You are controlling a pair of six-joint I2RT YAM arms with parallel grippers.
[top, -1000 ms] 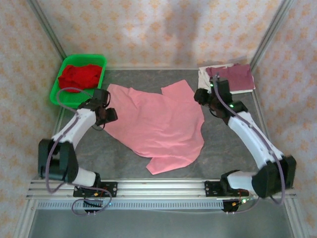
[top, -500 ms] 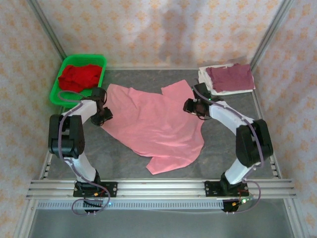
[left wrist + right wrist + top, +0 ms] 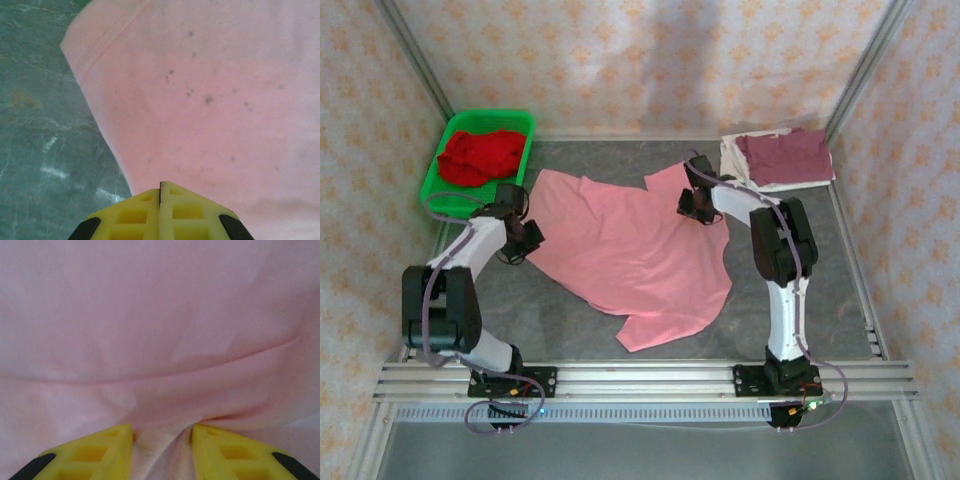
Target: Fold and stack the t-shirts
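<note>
**Two arms reach for a salmon-pink t-shirt (image 3: 630,250) spread across the table (image 3: 570,320).**
The left arm (image 3: 470,250), doubled back at lower left, reaches the shirt's left edge. Its fingers (image 3: 145,212) are pressed together, and caught cloth cannot be made out. The right arm (image 3: 775,245) stands straight up the frame and bends left to the upper-right sleeve. Its fingers (image 3: 100,450), narrowly parted, are over a ridge of pink fabric.
</note>
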